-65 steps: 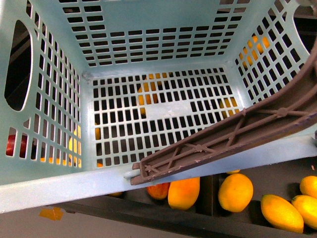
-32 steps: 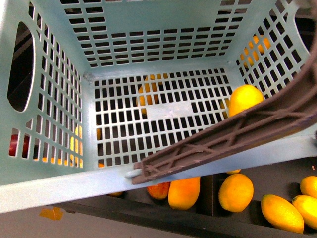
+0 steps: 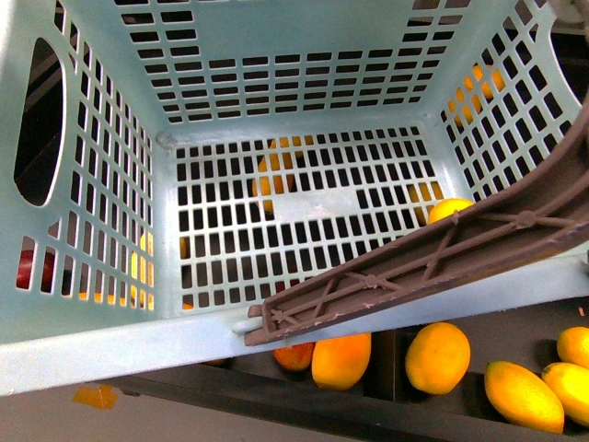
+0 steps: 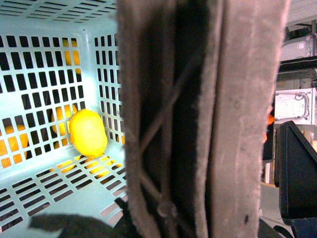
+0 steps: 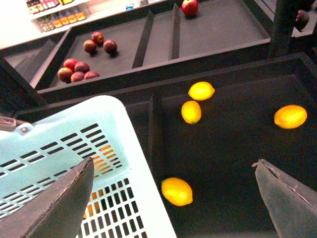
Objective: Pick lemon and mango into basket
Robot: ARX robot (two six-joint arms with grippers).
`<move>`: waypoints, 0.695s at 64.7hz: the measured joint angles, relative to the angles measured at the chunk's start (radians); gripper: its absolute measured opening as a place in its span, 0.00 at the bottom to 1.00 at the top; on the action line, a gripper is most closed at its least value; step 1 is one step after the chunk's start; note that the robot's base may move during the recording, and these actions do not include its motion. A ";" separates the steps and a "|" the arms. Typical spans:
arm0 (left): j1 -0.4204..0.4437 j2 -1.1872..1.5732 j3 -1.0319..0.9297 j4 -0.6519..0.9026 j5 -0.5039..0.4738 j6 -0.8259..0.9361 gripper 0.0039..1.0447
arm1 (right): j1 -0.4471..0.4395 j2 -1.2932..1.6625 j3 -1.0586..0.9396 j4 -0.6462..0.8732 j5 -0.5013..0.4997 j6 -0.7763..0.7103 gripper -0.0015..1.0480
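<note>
Front view, lemon (image 3: 451, 210): down on the basket (image 3: 110, 345) floor, by its right wall, half hidden behind the brown handle (image 3: 414, 265).
Mango (image 3: 341, 359): out on the dark shelf (image 3: 511, 331), partly under the near rim of the basket, right beside a redder fruit (image 3: 294, 355); not yet picked, by the look of it.
Right fingers (image 5: 173, 163): spread wide, holding nothing, up over the shelf bin of other yellow fruits (image 5: 191, 112).
Left fingers: cannot tell; only the handle seen up close there.
Could go wrong: grabbing one more lemon-like fruit and not the mango, with colours so alike.
Also: bumping the basket rim while reaching under it, rocking the basket and rolling the lemon.
</note>
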 joint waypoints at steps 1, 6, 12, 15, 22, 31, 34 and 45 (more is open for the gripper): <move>0.000 0.000 0.000 0.000 0.000 0.000 0.13 | -0.003 -0.005 -0.020 0.037 -0.006 -0.025 0.78; 0.001 0.000 0.000 0.000 -0.001 -0.002 0.13 | -0.017 -0.035 -0.095 0.143 -0.032 -0.108 0.68; 0.001 0.000 0.000 0.000 -0.008 0.002 0.13 | -0.039 -0.085 -0.163 0.182 -0.051 -0.164 0.53; 0.001 0.000 0.000 0.000 -0.008 0.003 0.13 | -0.048 -0.105 -0.190 0.188 -0.058 -0.177 0.46; 0.001 0.000 0.000 0.000 -0.004 0.001 0.13 | -0.070 -0.156 -0.261 0.193 -0.077 -0.192 0.27; 0.001 0.000 0.000 0.000 -0.003 0.001 0.13 | -0.138 -0.240 -0.334 0.191 -0.169 -0.206 0.02; 0.001 0.000 0.000 0.000 -0.003 0.002 0.13 | -0.163 -0.270 -0.357 0.183 -0.169 -0.206 0.02; 0.001 0.000 0.000 0.000 -0.003 0.002 0.13 | -0.166 -0.344 -0.404 0.154 -0.173 -0.207 0.02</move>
